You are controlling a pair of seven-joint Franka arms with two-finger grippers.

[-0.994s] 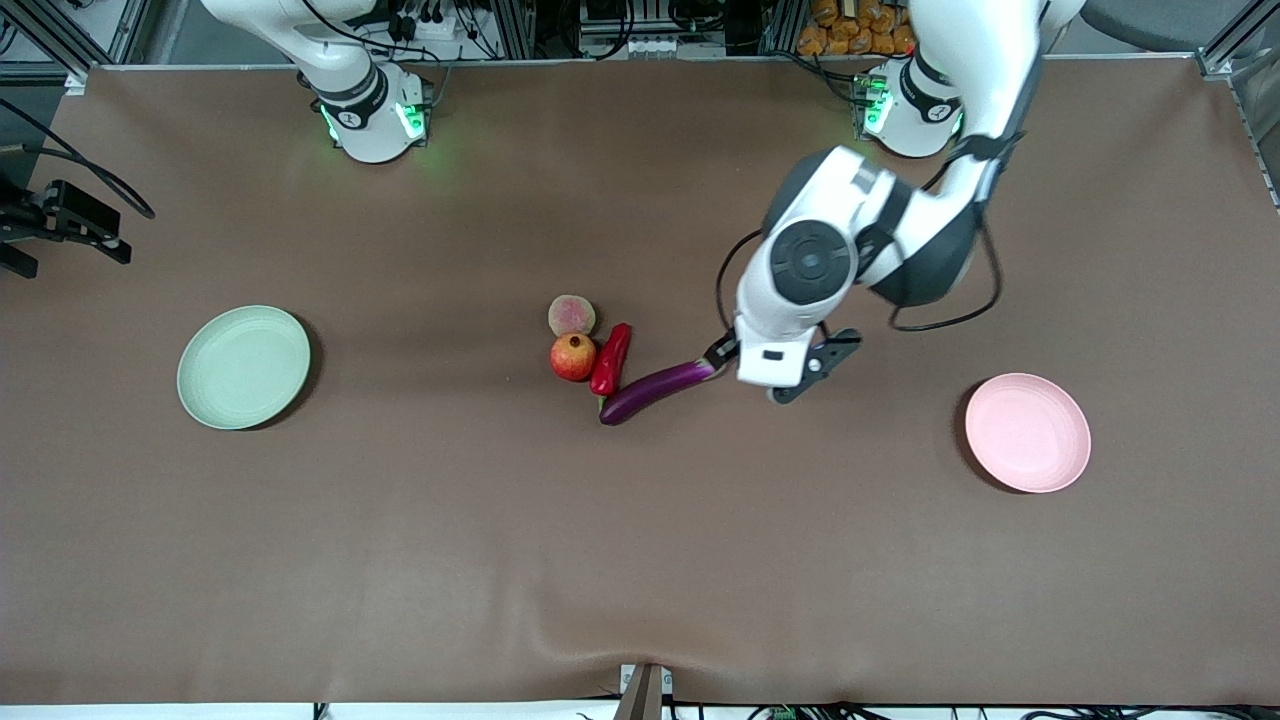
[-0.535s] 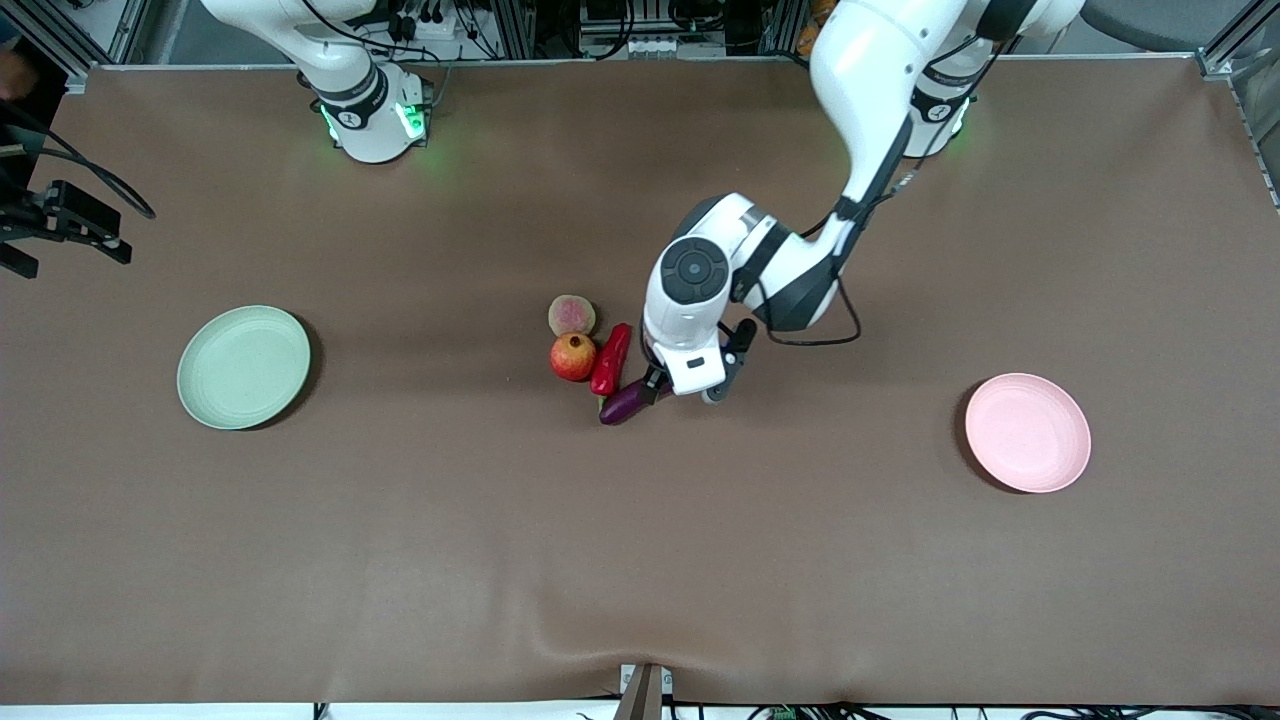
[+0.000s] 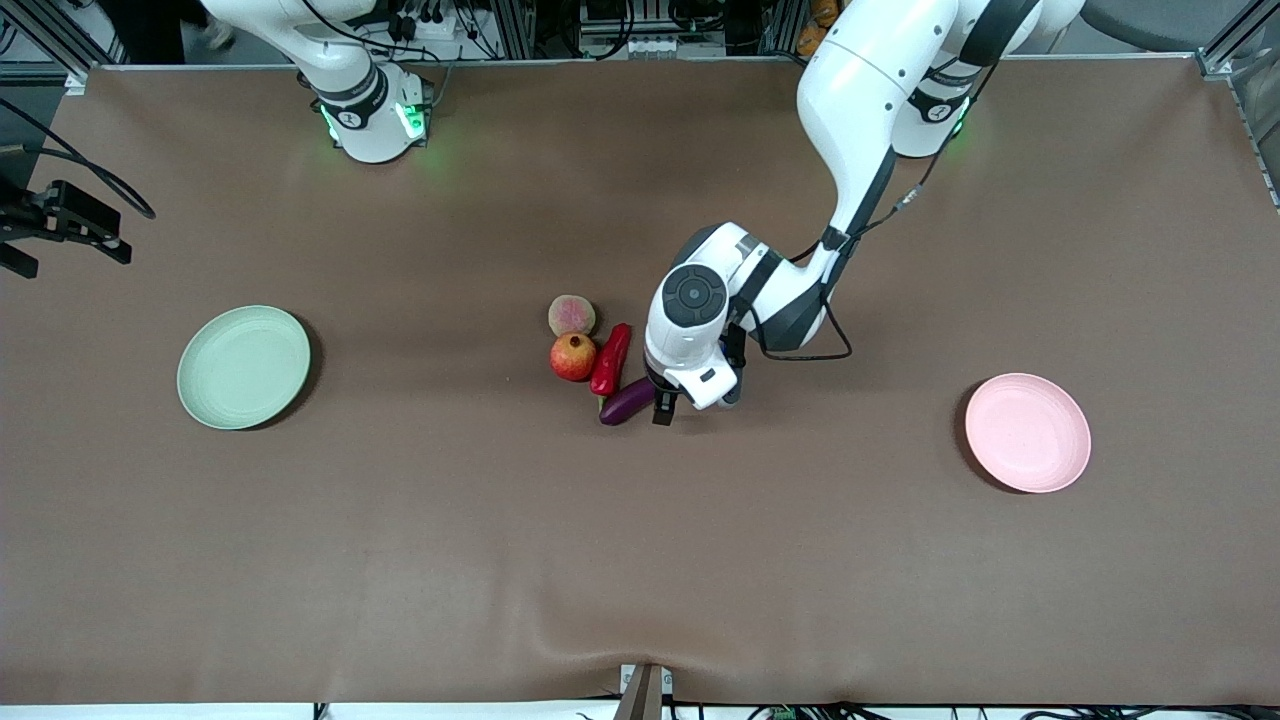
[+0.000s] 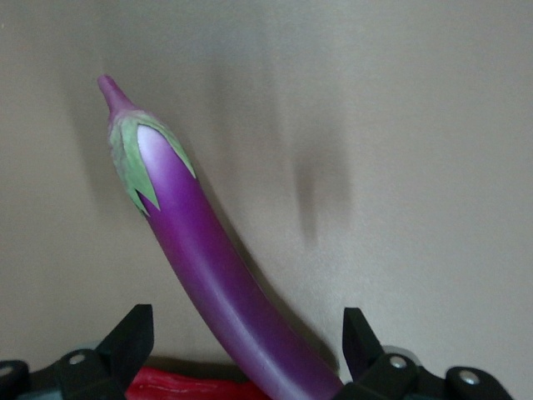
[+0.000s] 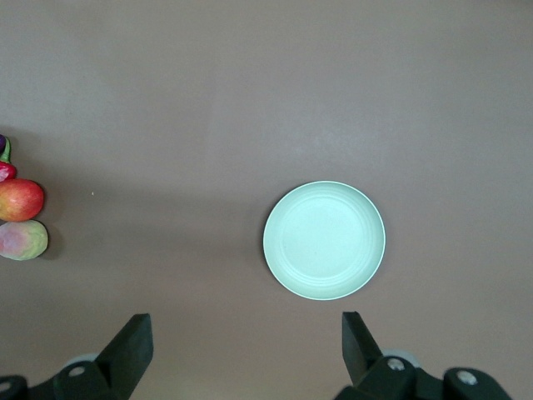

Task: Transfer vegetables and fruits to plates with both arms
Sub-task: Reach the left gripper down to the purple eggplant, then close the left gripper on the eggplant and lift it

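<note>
Eggplant (image 3: 627,401) serves as the landmark: it lies on the brown table (image 3: 640,560) near the middle, touching the red chili pepper (image 3: 610,359), which lies just beside it toward the right arm's end. The pomegranate (image 3: 573,357) sits beside the pepper, and the tan-green fruit (image 3: 571,315) touches the pomegranate, farther from the front camera. The left gripper (image 4: 246,337) is low over the eggplant, jaws spread wide, one finger on each side of the eggplant, gripping nothing. The right gripper (image 5: 246,337) waits high above the green plate (image 3: 244,367), jaws wide apart and empty. The green plate lies well apart from the eggplant toward the right arm's end; the pink plate (image 3: 1027,432) lies well apart toward the left arm's end.
</note>
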